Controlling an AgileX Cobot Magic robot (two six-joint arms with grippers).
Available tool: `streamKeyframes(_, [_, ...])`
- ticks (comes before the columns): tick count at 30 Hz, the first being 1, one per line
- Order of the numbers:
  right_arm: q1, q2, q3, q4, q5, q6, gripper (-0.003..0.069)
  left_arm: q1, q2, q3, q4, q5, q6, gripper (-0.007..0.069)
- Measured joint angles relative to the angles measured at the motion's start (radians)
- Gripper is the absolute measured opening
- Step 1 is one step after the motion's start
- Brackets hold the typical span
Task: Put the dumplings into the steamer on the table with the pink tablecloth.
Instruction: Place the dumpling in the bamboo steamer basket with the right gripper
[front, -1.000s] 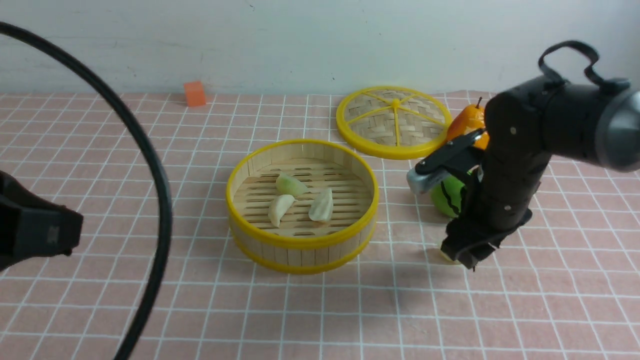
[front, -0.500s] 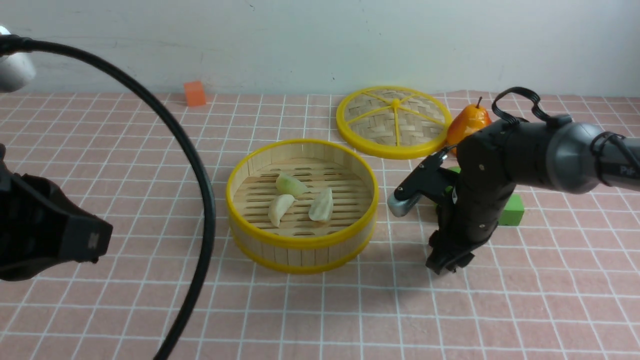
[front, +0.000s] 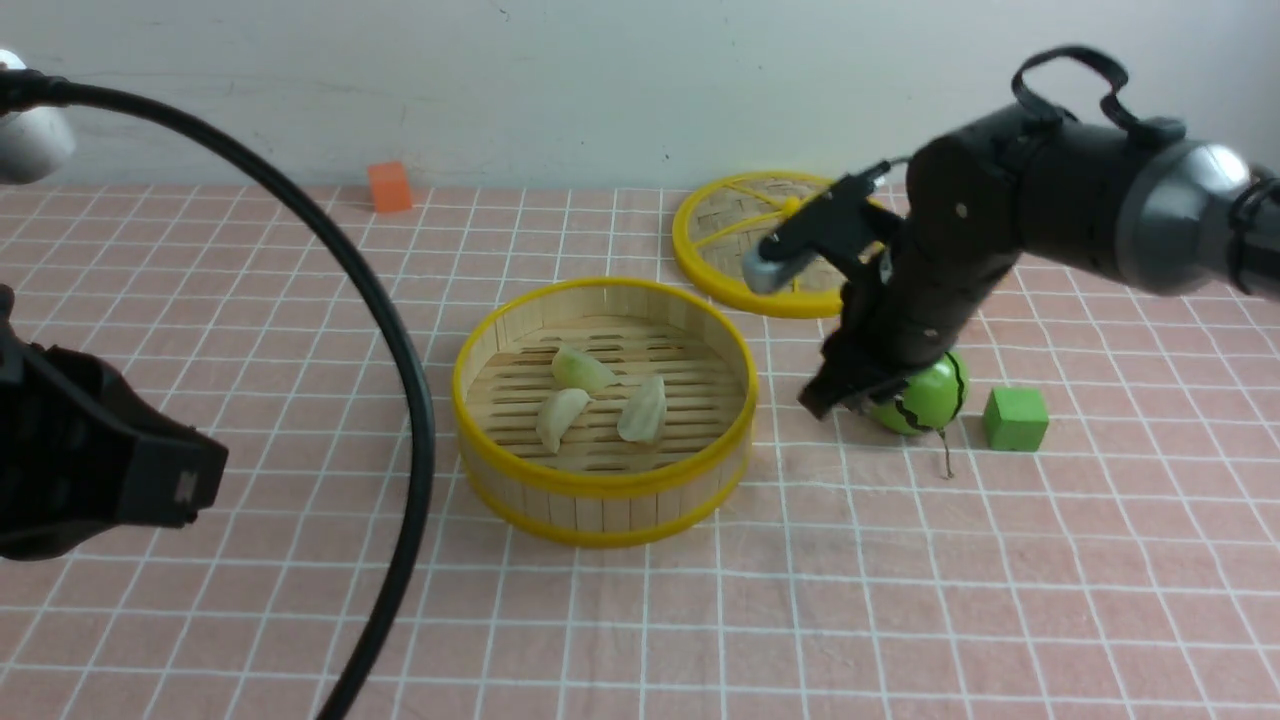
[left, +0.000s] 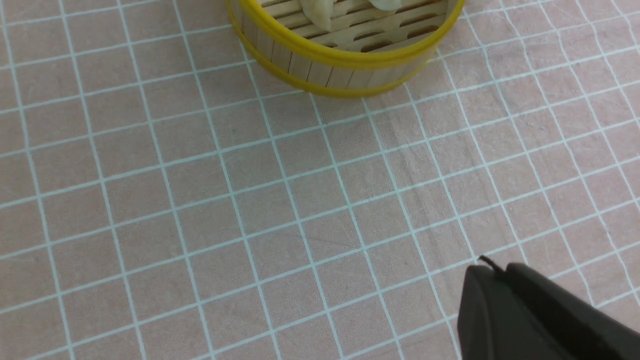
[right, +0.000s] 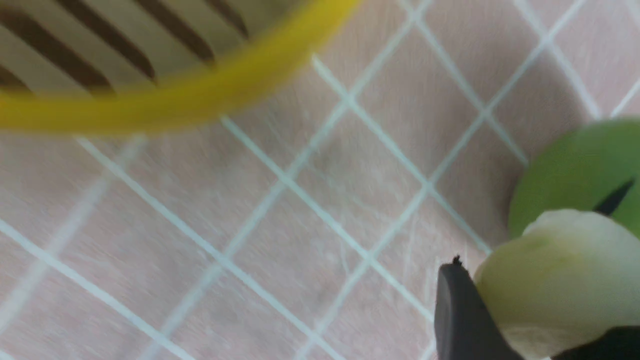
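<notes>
The steamer (front: 600, 487) stands mid-table on the pink tablecloth (front: 640, 620). Three dumplings lie on its slats: a greenish one (front: 582, 370), a cream one (front: 560, 416) and a pale one (front: 644, 410). My right gripper (front: 830, 395) hangs just right of the steamer, in front of the green ball (front: 925, 395). In the right wrist view the right gripper (right: 530, 325) is shut on a pale greenish dumpling (right: 555, 280), above the cloth, with the steamer's rim (right: 175, 105) close by. My left gripper (left: 492, 272) is shut with nothing in it, over bare cloth short of the steamer (left: 345, 60).
The woven yellow-rimmed lid (front: 780, 245) lies behind the right arm. A green cube (front: 1016, 418) sits right of the green ball (right: 575, 170). A small orange cube (front: 389, 187) is at the back left. A black cable (front: 400, 380) arcs across the left foreground.
My right gripper closed on the dumpling lying on the cloth, then rose with it and shifted back and left toward the steamer. The left arm has barely moved.
</notes>
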Motion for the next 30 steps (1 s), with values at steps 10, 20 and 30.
streamKeyframes(10, [0.089, 0.094, -0.076, 0.22, -0.201, 0.016, 0.0226, 0.0, 0.0, 0.0, 0.0, 0.009, 0.003, 0.002])
streamKeyframes(20, [0.089, 0.195, -0.076, 0.22, -0.258, 0.017, 0.0227, 0.0, 0.0, 0.0, 0.0, 0.018, 0.003, 0.002])
streamKeyframes(30, [0.089, 0.166, -0.076, 0.219, -0.201, 0.017, 0.0427, 0.0, -0.026, 0.001, 0.0, 0.022, 0.003, 0.002])
